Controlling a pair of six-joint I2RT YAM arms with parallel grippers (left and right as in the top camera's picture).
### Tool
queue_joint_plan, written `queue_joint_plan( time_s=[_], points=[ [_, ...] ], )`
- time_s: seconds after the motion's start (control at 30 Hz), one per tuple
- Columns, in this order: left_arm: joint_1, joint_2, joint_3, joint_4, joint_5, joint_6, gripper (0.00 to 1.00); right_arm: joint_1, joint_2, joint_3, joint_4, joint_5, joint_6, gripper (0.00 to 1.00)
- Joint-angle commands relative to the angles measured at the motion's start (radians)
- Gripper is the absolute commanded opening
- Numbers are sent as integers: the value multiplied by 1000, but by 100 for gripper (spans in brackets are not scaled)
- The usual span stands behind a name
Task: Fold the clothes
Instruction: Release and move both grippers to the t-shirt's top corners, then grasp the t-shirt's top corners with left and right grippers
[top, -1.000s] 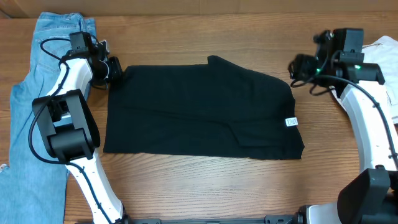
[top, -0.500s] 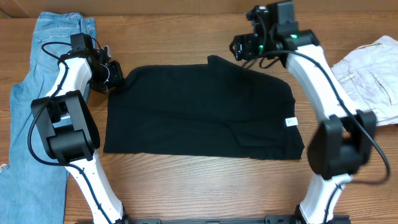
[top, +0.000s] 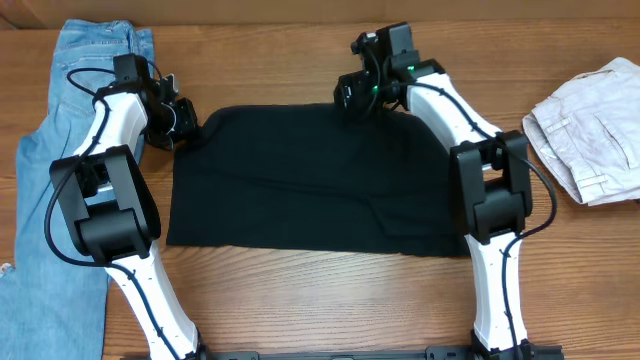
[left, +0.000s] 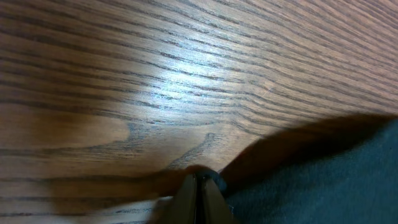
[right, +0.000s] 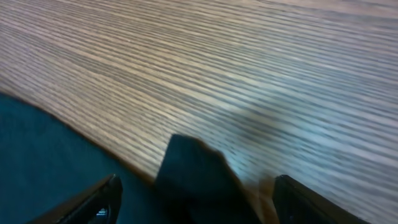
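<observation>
The black garment lies spread flat in the middle of the wooden table. My left gripper is at its far left corner, shut on that corner of black cloth; the fingers are pressed together. My right gripper hovers over the garment's far edge near the raised black corner. Its fingers are wide open on either side of that corner. The white tag is hidden under the right arm.
Light blue jeans lie along the left edge, under the left arm. A pale beige folded garment lies at the far right. Bare wood runs along the front.
My right arm has swung left from the table's right side to the garment's far edge, uncovering the beige garment and covering the tag. The left gripper has stayed at the far left corner.
</observation>
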Motion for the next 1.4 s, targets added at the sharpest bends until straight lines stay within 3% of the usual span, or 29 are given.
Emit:
queue_joint_plan(
  time_s=[0.0,0.3,0.4,0.57,0.63,0.87,1.17,1.37],
  points=[
    [-11,2,-22,-16,-19,-7,4,14,19,34,36,-2,-8,81],
    [-11,2,-22,-22,-19,-7,4,29,79,34,58,123,-8,80],
    [-11,2,-22,-22,-19,-7,4,29,96,34,73,127,-6,76],
    [-11,2,-22,-23,-19,-7,4,29,115,34,79,141,8,60],
    [-11,2,-22,-23,-19,-7,4,29,116,34,75,143,8,47],
    [-10,2,-22,-23,-19,-7,4,29,116,34,48,164,26,45],
    [-10,2,-22,-23,-19,-7,4,32,116,34,27,164,27,16],
    [-10,2,-22,-20,-19,-7,4,31,116,35,23,164,27,4]
  ],
)
